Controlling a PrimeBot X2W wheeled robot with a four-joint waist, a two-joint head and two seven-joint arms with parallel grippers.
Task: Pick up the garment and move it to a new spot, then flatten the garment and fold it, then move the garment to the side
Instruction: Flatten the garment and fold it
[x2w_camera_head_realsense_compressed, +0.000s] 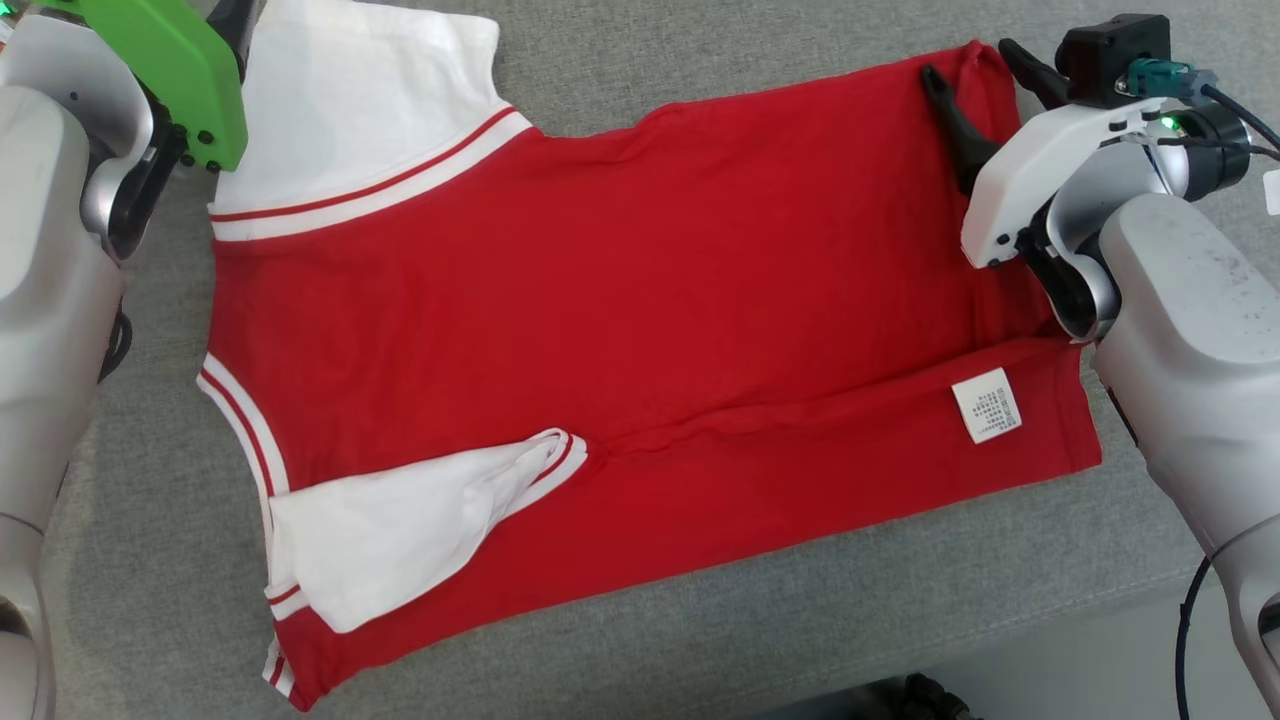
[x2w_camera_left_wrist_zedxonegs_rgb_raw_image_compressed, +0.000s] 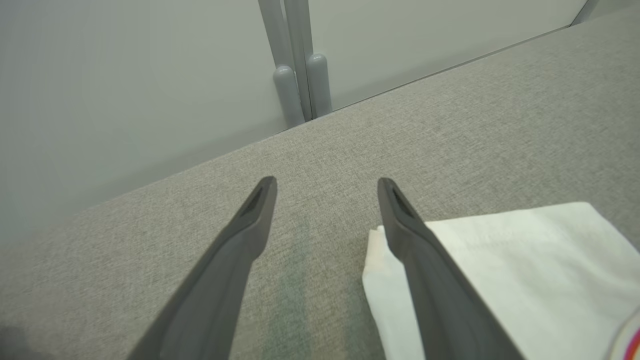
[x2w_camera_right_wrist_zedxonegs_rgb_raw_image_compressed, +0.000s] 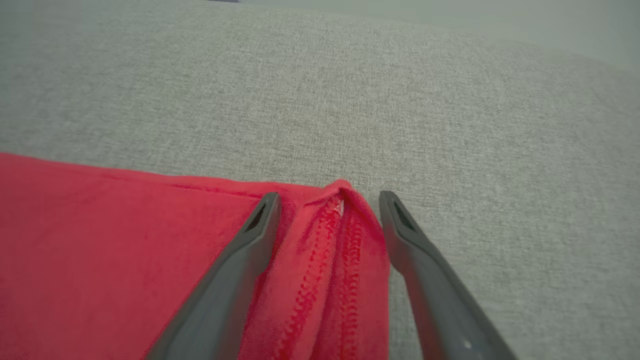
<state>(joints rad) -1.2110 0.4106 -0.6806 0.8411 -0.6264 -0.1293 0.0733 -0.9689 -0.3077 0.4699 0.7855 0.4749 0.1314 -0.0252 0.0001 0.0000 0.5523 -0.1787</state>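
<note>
Red cloth takes up most of the head view: one T-shirt lying flat on the grey cloth table, well spread out. Its near long edge is folded up over the rest. One small white tag sits on that fold, close to the robot's right arm. The shirt has two white sleeves. The near sleeve is folded in on top of the red part. The far sleeve lies flat at the far left corner.

There are two claws, and each has two dark fingers. The right claw is at the far right corner of the shirt. It is spread wide and holds nothing, and a bumpy ridge of the red hem sits between its fingers. I cannot tell if the fingers touch the cloth.

The left claw is wide too, with nothing in it. One finger is over the edge of the far sleeve, the other over bare table. Past it stand two grey posts by a pale wall.
</note>
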